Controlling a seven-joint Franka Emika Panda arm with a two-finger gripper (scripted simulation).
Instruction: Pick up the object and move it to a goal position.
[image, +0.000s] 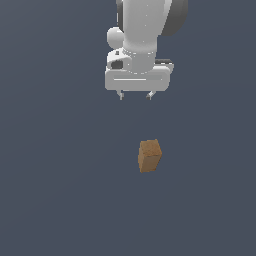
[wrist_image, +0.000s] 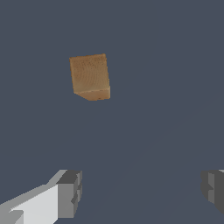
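White gripper (image: 135, 94) pointing straight down from the arm (image: 145, 25), fingers spread wide, nothing between them. In the exterior view, only the two short dark fingertips (image: 120, 94) showing under the broad white hand, set well apart from each other. In the wrist view, the same spread: one grey finger pad (wrist_image: 70, 194) on a white finger at one side, the other pad (wrist_image: 213, 189) at the far edge of the picture, with bare dark floor (wrist_image: 144, 131) in the gap.

Wooden block (image: 149, 155) lying on the floor well below the gripper, apart from it, touching neither finger. Placed slightly off the gripper's centre line, toward the exterior view's right, roughly under the finger on that side rather than midway between the two. Orange-brown, flat-faced, narrower than the white hand above it. Turned at an angle to the gripper's closing line, one corner edge facing the exterior camera.

From the wrist camera, block (wrist_image: 90, 76) seen ahead of the fingers and clear of them, not in the gap, nearer the side of the white finger than the other. Broad top face and a thin strip of a lighter side face showing.

Floor plain dark grey-blue all round.
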